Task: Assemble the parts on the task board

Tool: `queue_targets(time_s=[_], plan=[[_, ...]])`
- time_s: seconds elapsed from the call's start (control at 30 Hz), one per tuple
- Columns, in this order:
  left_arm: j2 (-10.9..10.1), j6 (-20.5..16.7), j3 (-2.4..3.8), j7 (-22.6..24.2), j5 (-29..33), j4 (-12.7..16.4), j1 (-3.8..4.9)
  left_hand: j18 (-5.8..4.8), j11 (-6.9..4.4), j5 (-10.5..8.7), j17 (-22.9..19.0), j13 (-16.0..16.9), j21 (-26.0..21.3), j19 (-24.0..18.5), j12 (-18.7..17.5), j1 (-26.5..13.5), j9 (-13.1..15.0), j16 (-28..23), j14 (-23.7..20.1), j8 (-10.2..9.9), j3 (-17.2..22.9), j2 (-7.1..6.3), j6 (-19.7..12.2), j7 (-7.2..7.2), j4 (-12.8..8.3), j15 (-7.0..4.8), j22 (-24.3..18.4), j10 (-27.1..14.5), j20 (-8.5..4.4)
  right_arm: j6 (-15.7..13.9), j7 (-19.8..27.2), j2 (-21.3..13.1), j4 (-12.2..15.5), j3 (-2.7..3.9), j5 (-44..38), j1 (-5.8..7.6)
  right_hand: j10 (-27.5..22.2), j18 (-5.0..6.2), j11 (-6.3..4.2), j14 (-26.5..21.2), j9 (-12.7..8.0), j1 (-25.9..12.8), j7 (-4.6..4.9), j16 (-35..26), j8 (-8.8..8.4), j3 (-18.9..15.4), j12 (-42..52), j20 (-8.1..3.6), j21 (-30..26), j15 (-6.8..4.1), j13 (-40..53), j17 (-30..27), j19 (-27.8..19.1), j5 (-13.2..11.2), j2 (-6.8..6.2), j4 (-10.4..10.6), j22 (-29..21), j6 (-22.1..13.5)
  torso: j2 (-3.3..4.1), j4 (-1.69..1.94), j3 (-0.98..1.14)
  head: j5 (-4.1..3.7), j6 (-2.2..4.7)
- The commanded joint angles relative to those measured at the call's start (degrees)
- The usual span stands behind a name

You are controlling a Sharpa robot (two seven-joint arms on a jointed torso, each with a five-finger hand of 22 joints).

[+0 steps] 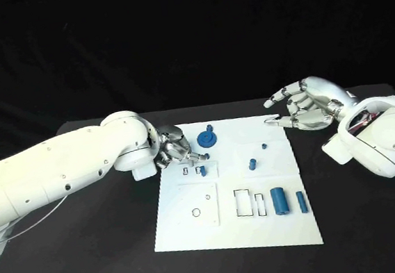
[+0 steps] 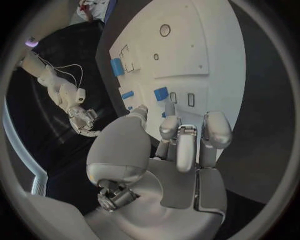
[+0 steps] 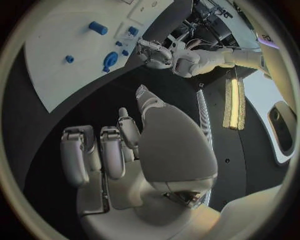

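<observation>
The white task board (image 1: 234,222) lies mid-table. My left hand (image 1: 175,147) hangs over its far left part, fingers bent down toward two small slots and a small blue part (image 1: 203,171) beside them. I see nothing in its fingers (image 2: 180,132). A round blue part (image 1: 207,138) sits just right of this hand. Two small blue parts (image 1: 264,146) (image 1: 253,164) stand mid-board. A thick blue cylinder (image 1: 280,200) and a thinner one (image 1: 302,201) lie near the right edge. My right hand (image 1: 303,106) hovers off the far right corner, fingers apart and empty.
Black table (image 1: 96,265) surrounds the board on all sides. Rectangular outlines (image 1: 244,201) and a raised white plate with a round hole (image 1: 197,207) mark the board's near half. My left forearm (image 1: 51,173) stretches over the table's left side.
</observation>
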Motion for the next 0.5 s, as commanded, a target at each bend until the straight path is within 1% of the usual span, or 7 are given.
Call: queue_targets(time_s=[0.03, 0.07, 0.1, 0.2, 0.3, 0.37, 0.5], plan=[[1.5, 2.6, -0.28, -2.0, -2.3, -1.3, 0.6, -0.91, 0.0, 0.12, 10.1, 0.0, 0.1, -0.1, -0.2, 0.1, 0.2, -0.3, 4.3, 0.2, -0.6, -0.44, -0.4, 0.09, 0.1, -0.23, 0.1, -0.2, 0.03, -0.3, 0.6, 0.2, -0.5, 0.03, 1.7, 0.03, -0.4, -0.08, -0.02, 5.1, 0.0, 0.3, 0.05, -0.2, 0.33, -0.1, -0.1, 0.29, -0.2, 0.31, 0.0, 12.0, 4.7, 0.2, 0.02, 0.4, 13.2, 0.4, 0.01, -0.26, 0.01, 0.25, -0.05], [1.9, 2.6, -0.37, -2.1, -2.3, -1.6, 0.73, -0.91, 0.0, 0.12, 10.1, 0.0, 0.1, -0.1, -0.2, 0.1, 0.2, -0.3, 4.3, 0.2, -0.6, -0.44, -0.4, 0.09, 0.1, -0.23, 0.1, -0.2, 0.03, -0.3, 0.6, 0.2, -0.6, 0.03, 1.7, 0.04, -0.4, -0.08, -0.02, 5.1, 0.0, 0.3, 0.05, -0.2, 0.33, -0.1, -0.1, 0.29, -0.2, 0.31, 0.0, 12.0, 4.7, 0.2, 0.02, 0.4, 13.2, 0.4, 0.0, -0.28, 0.02, 0.26, -0.07], [2.3, 2.7, -0.44, -2.1, -2.3, -1.9, 0.84, -0.9, 0.01, 0.05, 10.1, 0.0, 0.1, -0.2, -0.2, 0.0, 0.3, -0.3, 4.3, 0.3, -0.7, -0.46, -0.4, 0.09, 0.1, -0.22, 0.0, -0.3, 0.04, -0.3, 0.6, 0.2, -0.7, 0.03, 1.8, 0.04, -0.4, -0.08, -0.02, 5.1, 0.0, 0.3, 0.05, -0.2, 0.33, -0.1, -0.1, 0.29, -0.2, 0.31, 0.0, 12.0, 4.7, 0.2, 0.02, 0.4, 13.2, 0.4, -0.01, -0.21, 0.03, 0.21, -0.1], [3.1, 3.1, -0.58, -2.2, -2.1, -2.3, 1.08, -0.89, 0.02, -0.07, 10.0, 0.0, 0.1, -0.2, -0.3, -0.3, 0.5, -0.3, 4.3, 0.3, -0.8, -0.36, -0.4, 0.1, 0.1, -0.21, 0.0, -0.3, 0.05, -0.3, 0.5, 0.4, -1.0, 0.03, 1.8, 0.05, -0.4, -0.08, -0.02, 5.1, 0.0, 0.3, 0.05, -0.2, 0.33, -0.1, -0.1, 0.29, -0.2, 0.31, 0.0, 12.0, 4.7, 0.2, 0.02, 0.4, 13.2, 0.4, -0.01, -0.33, 0.06, 0.34, -0.24], [3.5, 4.1, -0.64, -2.4, -2.0, -2.4, 1.24, -0.93, 0.0, 0.01, 10.2, 0.1, 0.2, -0.1, -0.2, -1.0, 1.1, -0.3, 4.4, 0.4, -1.0, 0.52, -0.5, 0.07, 0.1, -0.21, 0.3, -0.2, 0.07, -0.4, 0.6, 0.5, -1.3, 0.02, 1.9, 0.05, -0.3, -0.08, -0.04, 5.1, 0.0, 0.2, 0.03, -0.2, 0.41, -0.1, 0.0, 0.28, -0.2, 0.3, 0.1, 12.0, 4.7, 0.2, 0.24, 0.7, 13.2, 0.5, 0.11, -0.31, 0.06, 0.44, -0.34], [3.7, 4.8, -0.66, -2.5, -2.1, -2.4, 1.31, -0.92, 0.0, 0.13, 10.1, -0.1, 0.2, -0.2, -0.4, -1.1, 1.2, -0.3, 4.3, 0.4, -1.0, 0.77, -0.5, 0.07, 0.1, -0.21, 0.2, -0.4, 0.08, -0.5, 0.7, 0.6, -1.4, 0.02, 1.9, 0.05, -0.3, -0.08, -0.04, 5.1, 0.0, 0.2, 0.03, -0.2, 0.41, -0.1, 0.0, 0.28, -0.2, 0.3, 0.1, 12.0, 4.7, 0.2, 0.24, 0.7, 13.2, 0.5, 0.11, -0.15, 0.04, 0.26, -0.42], [4.3, 6.4, -0.72, -2.6, -2.4, -2.6, 1.39, -0.92, 0.01, 0.19, 10.1, -0.3, 0.2, -0.2, -0.5, -1.3, 1.4, -0.3, 4.3, 0.3, -1.0, 1.13, -0.6, 0.09, 0.1, -0.2, 0.2, -0.5, 0.09, -0.5, 0.7, 0.8, -1.9, 0.02, 1.9, 0.06, -0.4, -0.07, -0.05, 5.1, 0.0, 0.1, 0.02, -0.2, 0.45, -0.1, -0.1, 0.28, -0.2, 0.29, 0.0, 12.0, 4.7, 0.2, 0.32, 0.8, 13.2, 0.6, 0.05, -0.05, 0.03, 0.3, -0.71]])
